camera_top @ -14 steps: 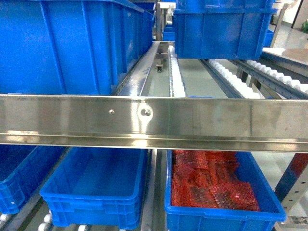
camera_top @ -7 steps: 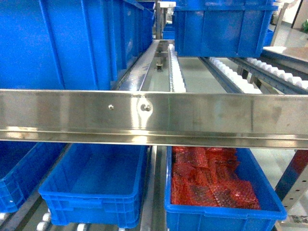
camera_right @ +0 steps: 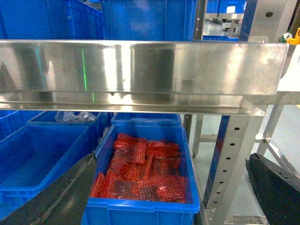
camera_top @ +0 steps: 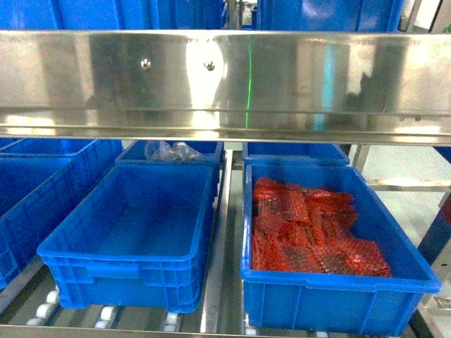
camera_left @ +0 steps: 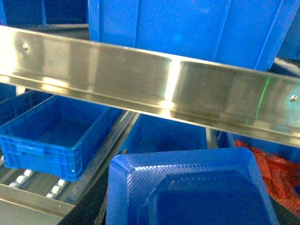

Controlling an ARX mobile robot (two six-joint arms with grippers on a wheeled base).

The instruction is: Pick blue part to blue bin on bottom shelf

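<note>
The blue part [camera_left: 187, 187], a moulded tray-like piece with bevelled corners, fills the bottom of the left wrist view where my left gripper's jaws sit. It hides the jaws, and only a dark finger [camera_left: 91, 211] shows at each side. Beyond it, under the steel rail [camera_left: 150, 79], lies an empty blue bin [camera_left: 168, 136] [camera_top: 134, 232] on the bottom shelf's white rollers [camera_top: 106, 313]. My right gripper [camera_right: 168, 197] is open with nothing in it, its black fingers [camera_right: 276, 187] framing a bin of red bags [camera_right: 140, 164]. Neither gripper shows in the head view.
The shiny rail with two screws [camera_top: 225, 77] spans the view above the low bins. The red-bag bin [camera_top: 317, 232] sits right of the empty one. Another blue bin [camera_top: 28, 204] stands left, and one with clear bags [camera_top: 169, 150] behind. A perforated steel post [camera_right: 234, 154] stands right.
The head view has dropped: the steel rail now sits near the top of the frame, the upper bins are nearly out of view, and the low bins show fully.
</note>
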